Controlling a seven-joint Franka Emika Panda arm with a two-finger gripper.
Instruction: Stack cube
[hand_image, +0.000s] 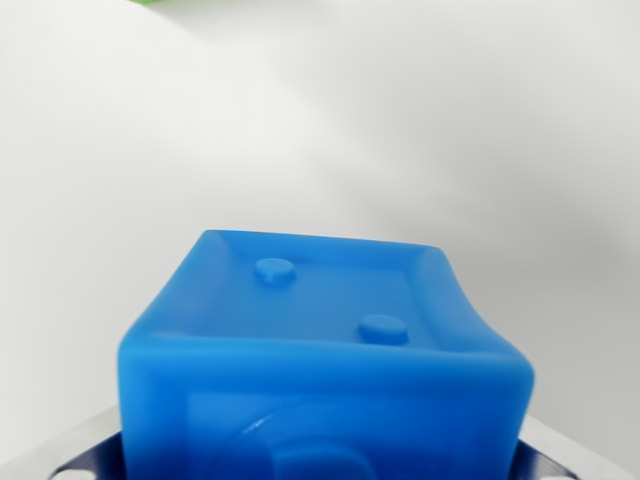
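end effector (320, 465) | grasp state: can't tell, fingers hidden | blue cube (325, 350) fills view btm-ctr | green obj (150, 3) top-left

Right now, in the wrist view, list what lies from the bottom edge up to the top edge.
Metal end effector parts at the bottom corners → blue cube with two round bumps on its top face → bare white surface → sliver of something green at the top edge.
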